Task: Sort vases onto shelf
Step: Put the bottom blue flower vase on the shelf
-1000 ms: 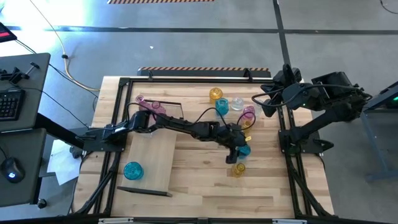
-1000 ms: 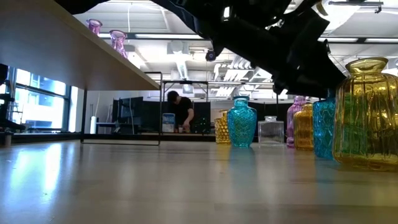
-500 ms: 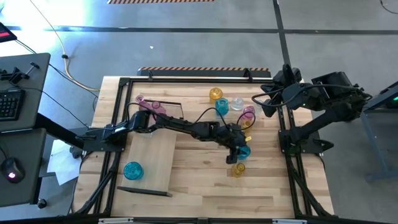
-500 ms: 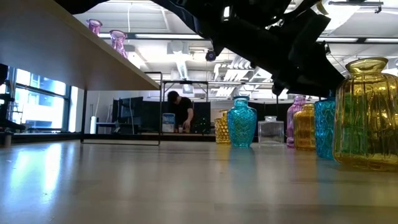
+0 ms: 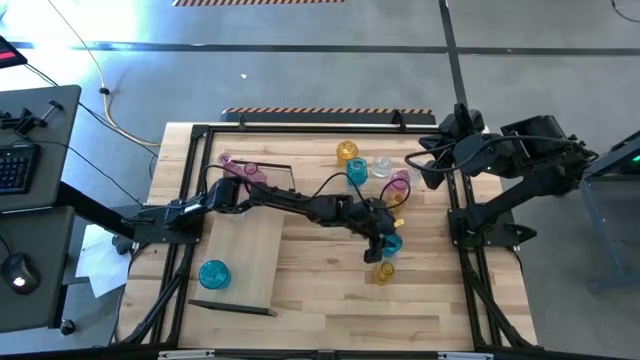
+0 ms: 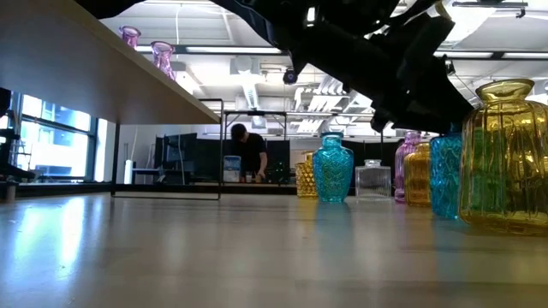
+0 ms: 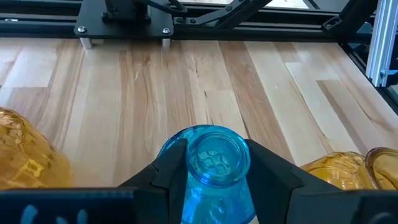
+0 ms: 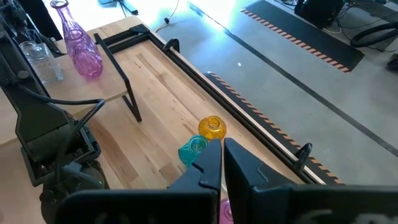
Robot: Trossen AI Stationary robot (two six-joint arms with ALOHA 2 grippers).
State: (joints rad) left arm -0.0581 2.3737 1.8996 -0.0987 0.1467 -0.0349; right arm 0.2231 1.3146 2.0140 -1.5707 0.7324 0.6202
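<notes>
A teal vase (image 7: 214, 158) stands upright on the table (image 5: 320, 300), right of centre, with my left gripper (image 7: 214, 163) shut on it; they also show in the high view as the teal vase (image 5: 393, 242) and left gripper (image 5: 386, 240). A yellow vase (image 5: 383, 271) stands just in front of it, and an amber one (image 5: 397, 198) behind. The shelf (image 5: 245, 245) lies at the left and carries a teal vase (image 5: 214, 273) and two pink vases (image 5: 238, 166). My right gripper (image 8: 222, 155) is shut and raised over the table's right edge, touching nothing. My left gripper pinches the teal vase's neck (image 7: 186, 163), just below the mouth, between its two fingers, one on each side. The fingers (image 7: 268, 171) come from the table's left, slanting downward. The vase stays upright, its base (image 6: 445, 210) on the table.
A group of vases stands at the far middle: yellow (image 5: 347, 152), teal (image 5: 356, 173), clear (image 5: 381, 167) and pink (image 5: 400, 180). Black frame rails (image 5: 200, 135) run round the table. Bare wood lies at the near middle. A person (image 6: 248, 152) is in the room behind.
</notes>
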